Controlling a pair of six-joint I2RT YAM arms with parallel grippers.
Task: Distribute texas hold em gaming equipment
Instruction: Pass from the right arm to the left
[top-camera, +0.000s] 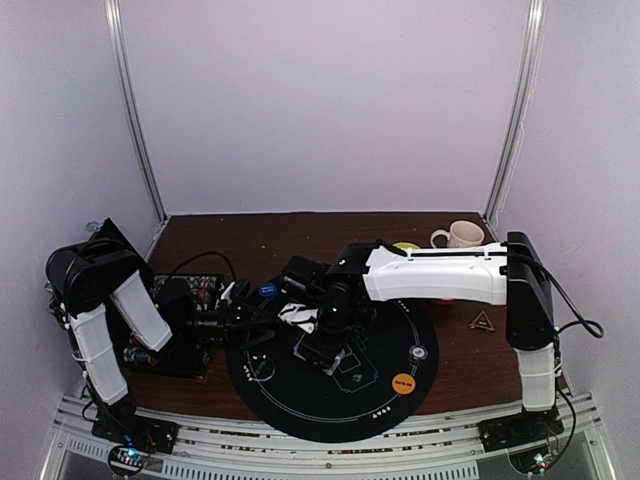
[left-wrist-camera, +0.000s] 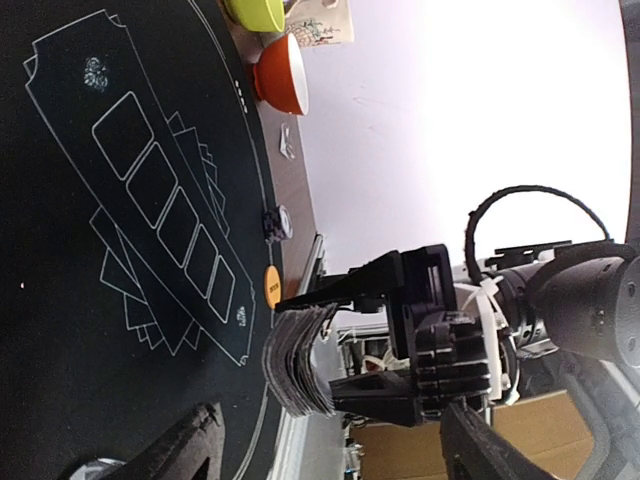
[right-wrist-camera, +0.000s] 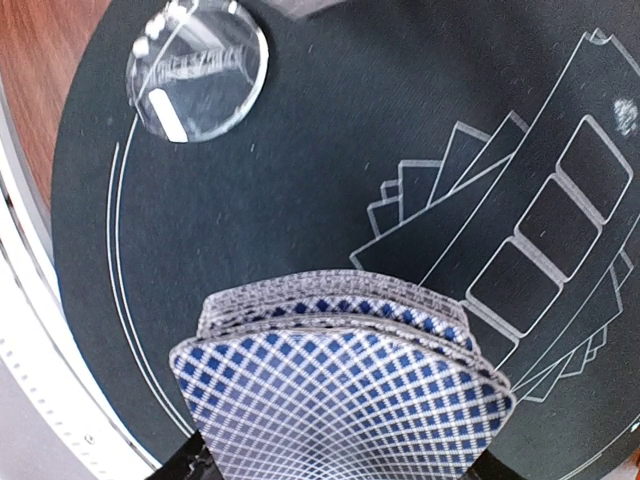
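Top view: left gripper (top-camera: 258, 322) and right gripper (top-camera: 312, 322) nose to nose over the left part of the black round mat (top-camera: 330, 405). Orange disc (top-camera: 403, 381) on the mat's near right edge, clear disc (top-camera: 262, 368) on its near left, blue disc (top-camera: 268, 290) by the far left rim. Red triangle (top-camera: 483, 321) on the table (top-camera: 465, 355) to the right, well apart from both grippers. Cards hard to make out here under the arms.

Left wrist view: right gripper clamped on a deck of cards (left-wrist-camera: 298, 360), pinched from both sides, stack bowed, edges slightly fanned. Own left fingers (left-wrist-camera: 190, 440) dark at the bottom corners, spread apart, nothing between them. Deck ahead of them, not touching, roughly on the centre line. Orange-white bowl (left-wrist-camera: 283, 75), green bowl (left-wrist-camera: 255, 12) and mug (left-wrist-camera: 322, 20) at the far end of the mat.

Right wrist view: blue-lattice card backs filling the lower frame, deck held above the mat. Mat's printed outlines to the right, clear disc up-left and well apart.

Risks, as judged:
- Left fingers closing on the fanned edge likely to catch several cards instead of one.
- Bowed stack could spring and spill if the right pinch loosens.
- Tight gap between the two grippers, so a bump could knock the deck askew.
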